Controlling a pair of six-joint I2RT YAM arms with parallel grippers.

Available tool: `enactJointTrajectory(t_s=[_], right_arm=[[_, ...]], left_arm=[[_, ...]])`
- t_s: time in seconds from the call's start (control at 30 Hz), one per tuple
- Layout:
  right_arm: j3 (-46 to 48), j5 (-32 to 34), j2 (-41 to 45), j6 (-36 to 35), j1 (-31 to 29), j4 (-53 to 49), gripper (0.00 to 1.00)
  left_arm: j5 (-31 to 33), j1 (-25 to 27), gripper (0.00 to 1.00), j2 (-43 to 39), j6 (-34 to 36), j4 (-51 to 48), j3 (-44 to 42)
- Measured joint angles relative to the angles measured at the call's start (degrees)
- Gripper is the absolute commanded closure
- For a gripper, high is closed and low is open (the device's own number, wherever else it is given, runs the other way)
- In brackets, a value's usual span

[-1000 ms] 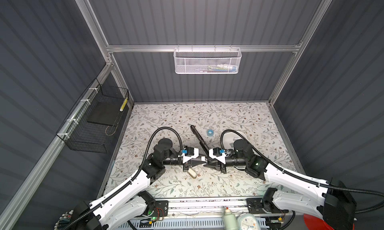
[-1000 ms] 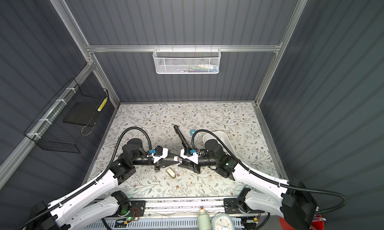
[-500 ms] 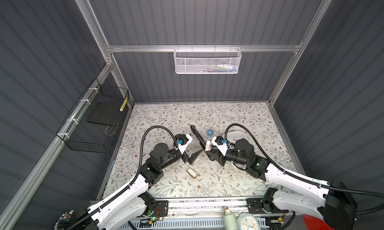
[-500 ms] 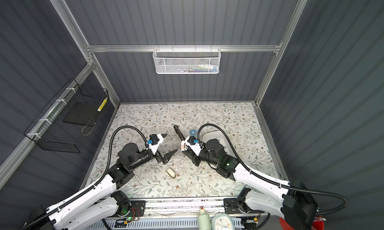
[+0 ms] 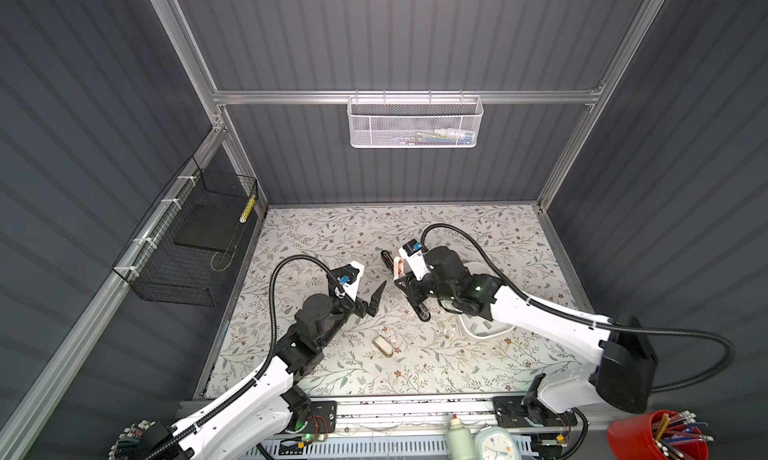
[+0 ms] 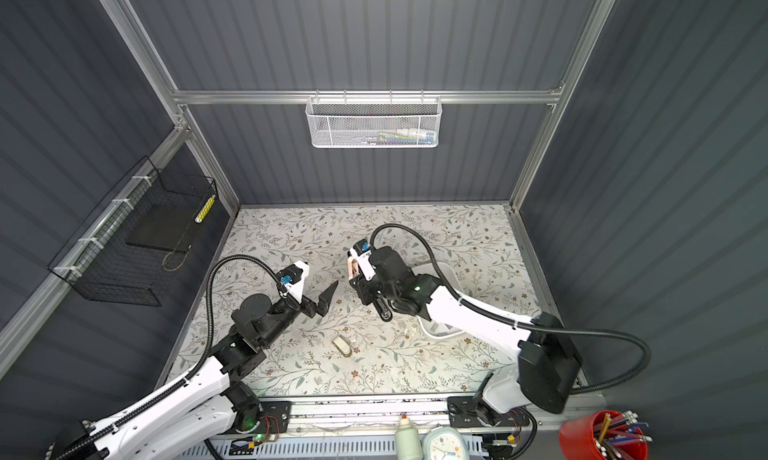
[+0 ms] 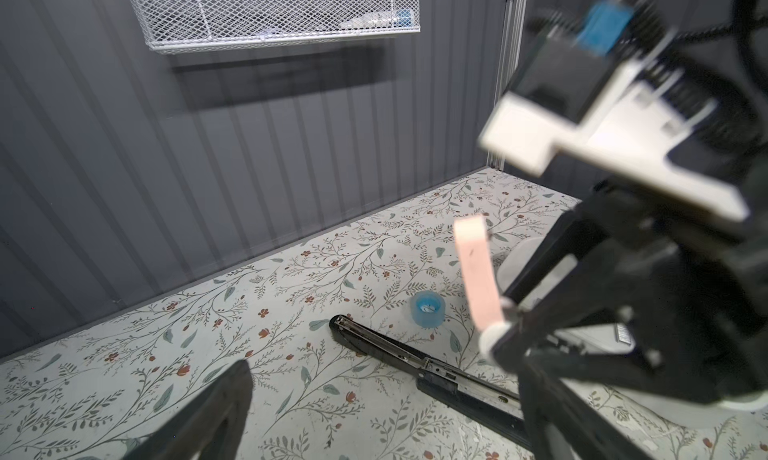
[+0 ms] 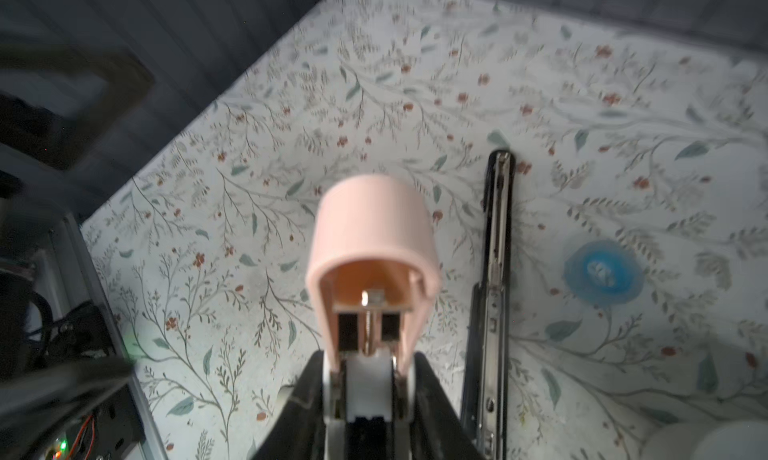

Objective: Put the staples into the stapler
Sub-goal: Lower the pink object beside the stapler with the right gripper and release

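A: Arm poses?
B: Left gripper (image 5: 363, 295) hovers left of the long black metal stapler (image 7: 415, 356), jaws wide, empty. Right gripper (image 8: 368, 366) sits over it, clamped on a small pink plastic stapler (image 8: 374, 221).
A: Staples?
B: A few grey metal staple strips are visible in the white plastic tray (image 5: 484, 333), just beside the black stapler.

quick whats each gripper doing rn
left gripper: open, empty
right gripper: shut on the pink-topped item
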State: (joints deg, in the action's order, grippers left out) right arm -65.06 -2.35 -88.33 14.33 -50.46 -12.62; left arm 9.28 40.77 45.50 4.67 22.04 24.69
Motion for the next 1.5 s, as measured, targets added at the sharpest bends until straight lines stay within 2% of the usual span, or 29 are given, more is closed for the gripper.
enactJointTrajectory(t_s=[0.13,0.23,0.37,0.67,1.0,1.17,1.23,1.5], right_arm=[[-6.0,2.2,-10.5,1.3,-0.6,-8.4,1.0],[-7.3,2.6,-15.0,1.9,-0.5,-11.8,1.0],[-8.3,2.6,-18.1,2.3,-0.5,-14.5,1.0],[-12.5,3.5,-24.4,3.9,-0.5,-15.6,1.0],[-13.2,4.3,-26.1,6.6,-0.2,-16.3,0.85],[-13.2,4.4,-26.1,7.7,-0.2,-16.3,0.65],[-13.2,4.6,-26.1,7.9,-0.2,-16.2,0.61],[-10.6,5.4,-20.5,8.7,-0.2,-14.3,0.5]], left_arm=[[0.9,0.0,0.0,0.0,-0.1,-0.9,0.1],[2.6,0.0,0.0,-0.2,-0.8,-2.4,0.5],[4.9,0.0,0.0,-0.8,-2.1,-2.9,0.5],[5.7,0.0,0.0,-0.5,-3.4,-3.5,1.3],[10.0,0.0,0.0,3.8,-8.0,-4.6,4.0],[10.7,0.0,0.0,4.5,-8.6,-5.9,5.3],[10.6,0.0,0.0,4.4,-8.6,-6.1,5.5],[9.9,0.0,0.0,4.4,-8.6,-7.9,6.2]])
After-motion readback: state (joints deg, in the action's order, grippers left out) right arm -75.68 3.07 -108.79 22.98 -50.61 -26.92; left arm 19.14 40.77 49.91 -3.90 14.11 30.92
